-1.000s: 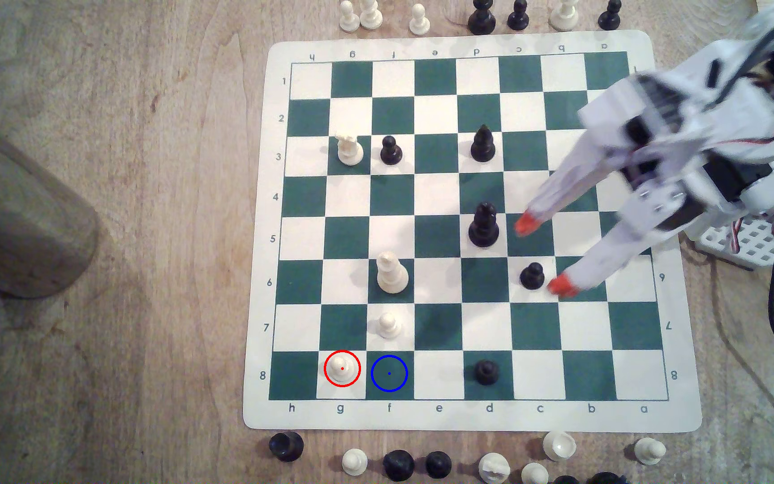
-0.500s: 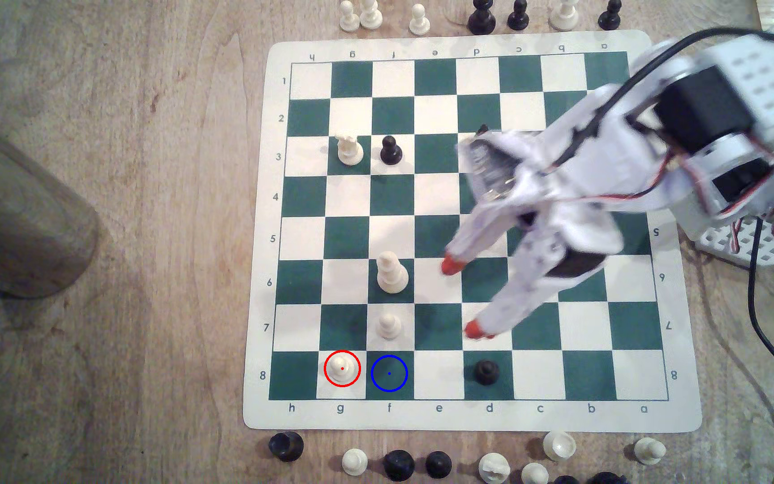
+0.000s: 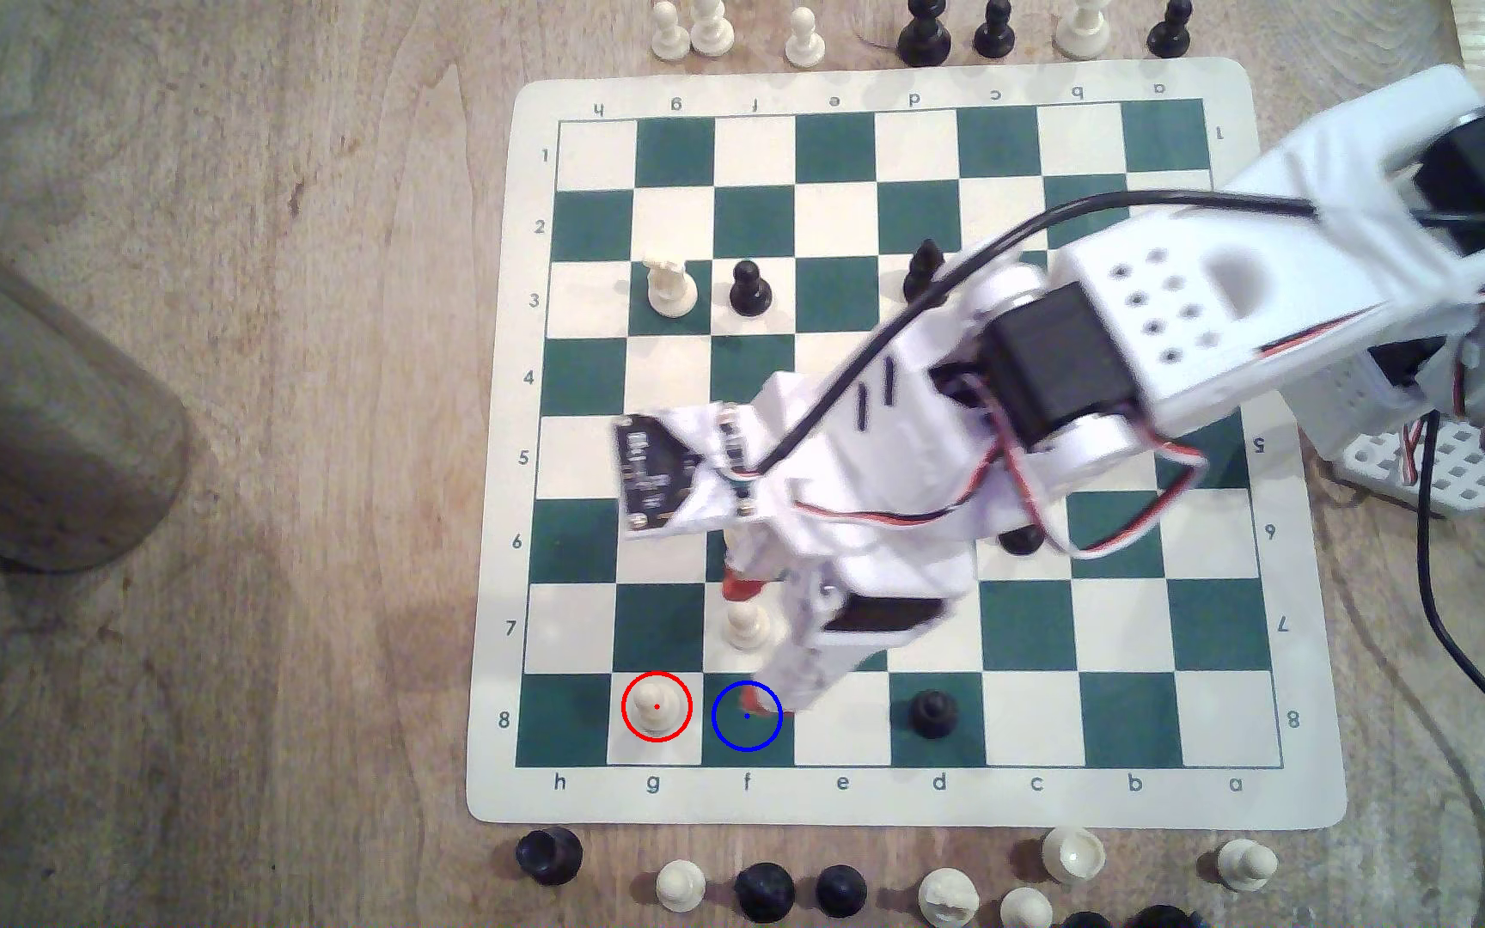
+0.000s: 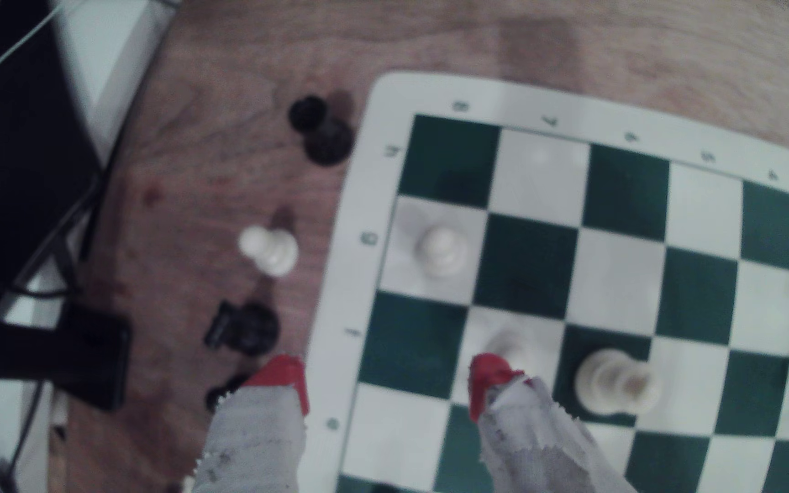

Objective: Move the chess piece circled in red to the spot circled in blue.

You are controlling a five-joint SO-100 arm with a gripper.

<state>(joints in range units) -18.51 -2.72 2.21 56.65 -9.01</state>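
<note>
- The gripper (image 3: 748,642) hangs over the near part of the chessboard (image 3: 1310,714), its red-tipped fingers (image 4: 490,379) spread wide apart with nothing between them but air and, in the exterior view, a small cream pawn (image 3: 746,625) on f7.
- In the exterior view one red tip sits above that f7 pawn, and the other lies over the spot circled in blue (image 3: 766,736), the dark green square f8.
- The chess piece circled in red (image 3: 657,705) stands upright on the cream square g8, just left of the blue-circled square in the exterior view, apart from both fingers.
- Left of it only the dark corner square h8 and the board's cream border remain before the wooden table (image 3: 275,535).
- The taller cream piece (image 4: 618,381) on f6 is largely covered by the wrist in the exterior view.
- A black pawn (image 3: 933,712) stands on d8, with bare e8 between it and the blue circle.
- Off the near edge lies a row of captured pieces (image 3: 766,890).
- A grey cylinder (image 3: 25,419) stands well to the left of the board.
</note>
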